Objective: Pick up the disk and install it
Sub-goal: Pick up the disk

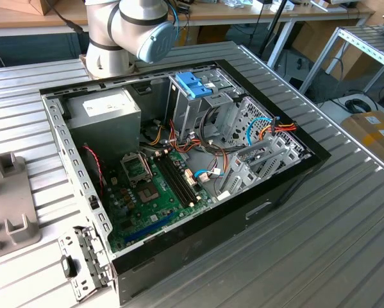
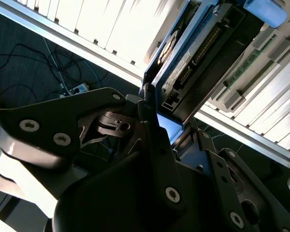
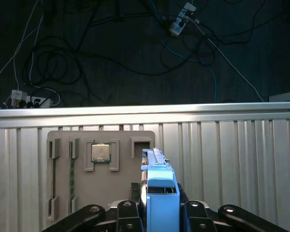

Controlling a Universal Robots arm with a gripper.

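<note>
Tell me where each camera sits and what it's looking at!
Exterior view: off the arm, high up, looking down into the open case on the table; the arm shows beyond the case.
First wrist view: on the arm, looking along the gripper and the disk it holds, toward a grey tray on the table.
Second wrist view: on the arm, close beside the gripper, looking at the disk's edge.
Shared: both wrist views show the gripper clamped on the disk.
</note>
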